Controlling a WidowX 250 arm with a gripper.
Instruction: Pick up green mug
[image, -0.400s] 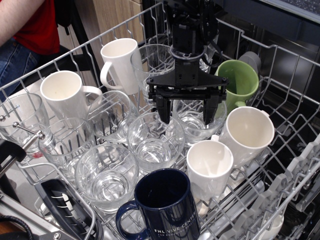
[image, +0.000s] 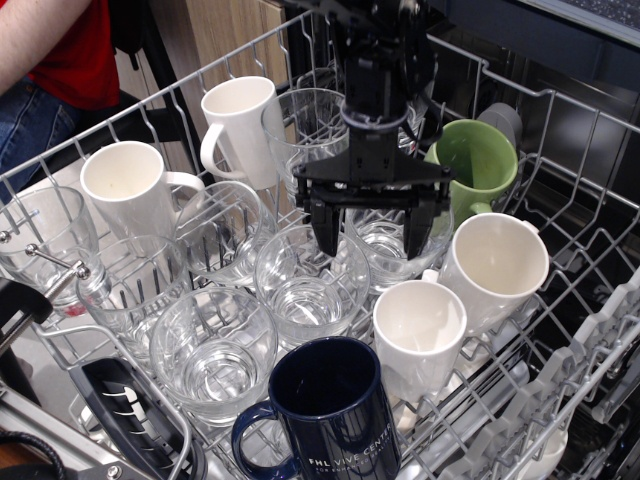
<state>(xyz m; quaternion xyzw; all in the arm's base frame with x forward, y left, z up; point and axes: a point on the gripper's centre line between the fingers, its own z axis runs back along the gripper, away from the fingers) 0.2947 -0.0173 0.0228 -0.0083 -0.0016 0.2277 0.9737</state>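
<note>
Your tool (image: 372, 232) hangs wide open, empty; the green mug (image: 478, 166) at its two o'clock looks glossy, rigid, breakable—grip its rim wall firmly.

Crowding a wire dish rack (image: 560, 100): clear glasses (image: 212, 355) at center, white mugs (image: 420, 335) at three and ten o'clock, navy mug (image: 335, 410) at six.

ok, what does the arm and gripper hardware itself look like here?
All-black arm and gripper: a cylindrical wrist with a pale grey ring, a wide flat crossbar below it, and two flat, tapering black fingers. Dark cabling bunches at the upper arm. No markings legible.
</note>
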